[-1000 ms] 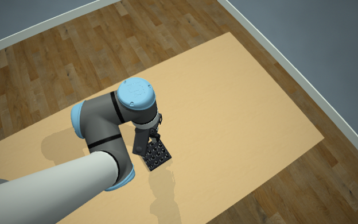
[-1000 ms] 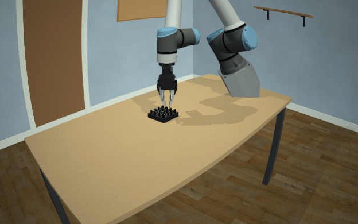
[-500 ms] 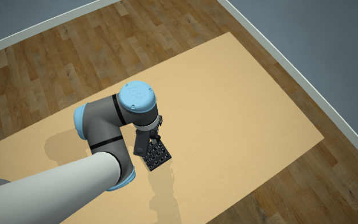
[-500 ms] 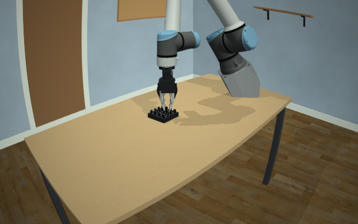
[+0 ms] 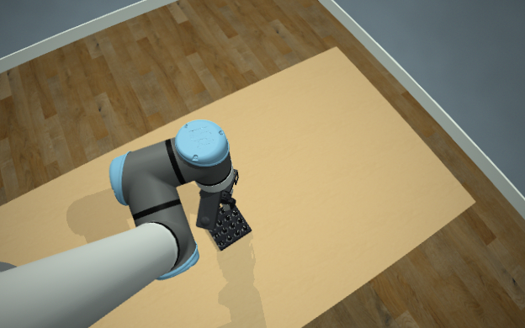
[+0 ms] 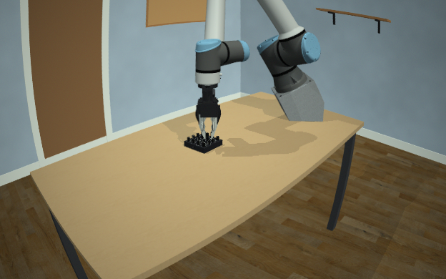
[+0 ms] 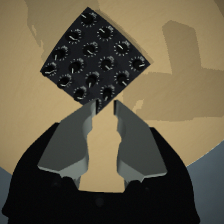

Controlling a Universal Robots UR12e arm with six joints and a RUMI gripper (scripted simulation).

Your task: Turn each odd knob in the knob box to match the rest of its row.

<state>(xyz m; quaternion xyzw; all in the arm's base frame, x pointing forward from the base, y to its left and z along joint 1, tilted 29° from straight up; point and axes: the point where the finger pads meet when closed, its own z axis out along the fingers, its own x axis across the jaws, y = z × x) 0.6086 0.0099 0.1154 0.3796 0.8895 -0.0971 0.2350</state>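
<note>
The black knob box (image 5: 230, 232) (image 6: 194, 147) (image 7: 89, 34) lies on the table with a square grid of black knobs on top. In the wrist view it is turned like a diamond. The knob at its top corner (image 7: 88, 19) and the two after it along the upper right edge have pointers toward the upper left. Other pointers differ between lines; row labels are not readable. My gripper (image 5: 226, 207) (image 6: 208, 138) (image 7: 106, 100) has its jaws a narrow gap apart, with nothing seen held. Its tips are at the box's near corner in the wrist view; the left jaw partly hides the corner knob. Contact cannot be told.
The light wooden table (image 5: 329, 147) (image 6: 136, 200) carries the box and the grey arm base (image 6: 302, 104). The arm reaches over the table and casts shadows beside the box. In the top view the gripper body partly covers the box's far-left side.
</note>
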